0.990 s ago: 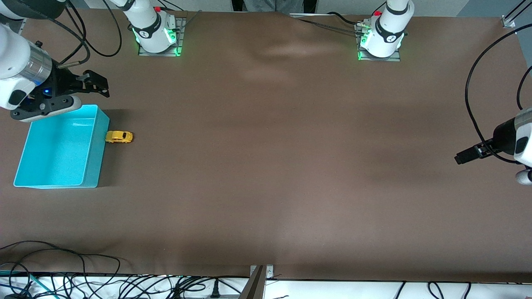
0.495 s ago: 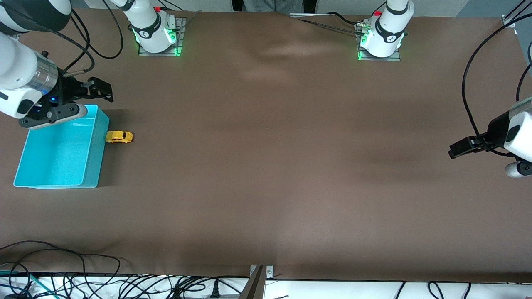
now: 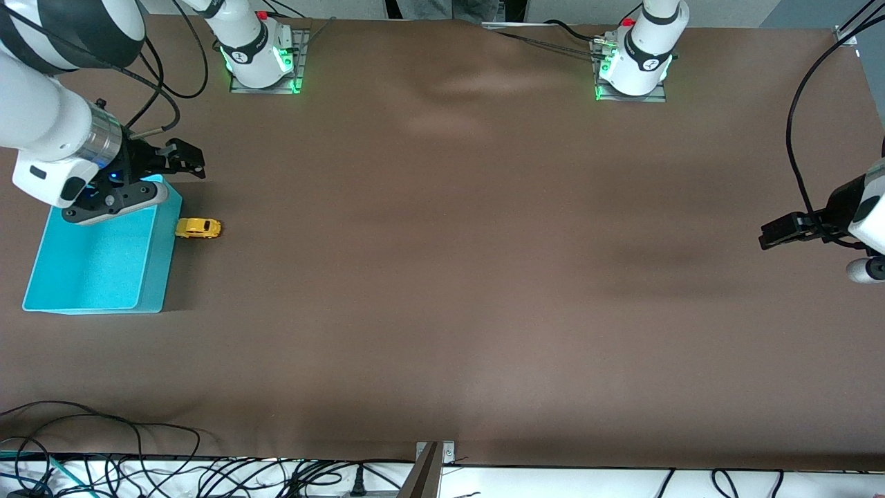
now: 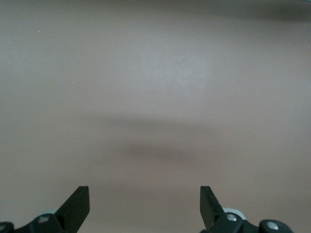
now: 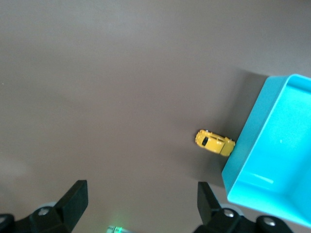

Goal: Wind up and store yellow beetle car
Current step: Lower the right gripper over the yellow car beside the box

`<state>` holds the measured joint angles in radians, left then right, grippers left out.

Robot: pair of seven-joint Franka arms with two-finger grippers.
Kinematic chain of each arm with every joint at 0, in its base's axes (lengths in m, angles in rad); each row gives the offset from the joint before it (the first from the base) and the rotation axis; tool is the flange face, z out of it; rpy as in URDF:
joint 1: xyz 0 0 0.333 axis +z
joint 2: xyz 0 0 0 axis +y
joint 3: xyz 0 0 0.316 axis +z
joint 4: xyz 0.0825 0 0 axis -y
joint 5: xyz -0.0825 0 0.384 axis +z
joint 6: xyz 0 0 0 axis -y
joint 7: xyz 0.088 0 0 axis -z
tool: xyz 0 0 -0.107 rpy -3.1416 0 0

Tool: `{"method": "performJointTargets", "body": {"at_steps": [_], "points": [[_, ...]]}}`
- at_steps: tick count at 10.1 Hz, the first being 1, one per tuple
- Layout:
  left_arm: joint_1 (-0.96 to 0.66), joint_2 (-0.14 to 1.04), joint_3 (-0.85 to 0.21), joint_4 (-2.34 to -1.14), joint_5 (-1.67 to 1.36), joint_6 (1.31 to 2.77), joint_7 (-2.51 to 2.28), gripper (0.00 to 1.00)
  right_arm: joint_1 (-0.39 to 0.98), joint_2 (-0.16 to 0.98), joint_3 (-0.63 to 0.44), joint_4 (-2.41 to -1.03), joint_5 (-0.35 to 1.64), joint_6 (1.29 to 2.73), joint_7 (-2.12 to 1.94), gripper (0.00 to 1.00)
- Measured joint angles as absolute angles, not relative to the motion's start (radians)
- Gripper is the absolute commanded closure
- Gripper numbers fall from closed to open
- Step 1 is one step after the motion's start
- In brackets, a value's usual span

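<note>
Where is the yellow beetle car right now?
The yellow beetle car sits on the table toward the right arm's end, against the outer wall of the turquoise bin; the open right gripper hovers close by.

The tiny yellow beetle car sits on its wheels, touching the turquoise bin's wall.

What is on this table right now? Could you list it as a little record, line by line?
toy car: yellow car on the brown table, on its wheels, right against the bin's outer wall
bin: turquoise bin at the right arm's end of the table, nothing seen inside
right gripper: open, empty, up in the air over the table by the bin's corner
left gripper: open, empty, over bare table at the left arm's end
car stored: not yet
</note>
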<state>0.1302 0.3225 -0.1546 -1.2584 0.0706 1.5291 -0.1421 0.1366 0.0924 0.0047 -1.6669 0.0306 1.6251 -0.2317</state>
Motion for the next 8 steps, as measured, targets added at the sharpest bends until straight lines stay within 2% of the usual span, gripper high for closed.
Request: {"method": "performJointTargets", "body": {"at_steps": [4, 8], "points": [[0.137, 0.306, -0.112, -1.263, -0.047, 1.530, -0.133, 0.00, 0.011, 0.072, 0.070, -1.890, 0.031, 1.826, -0.698, 0.00], [0.138, 0.302, -0.109, -1.263, -0.048, 1.531, -0.088, 0.00, -0.027, 0.097, 0.083, -2.132, 0.020, 2.180, -1.134, 0.00]]}}
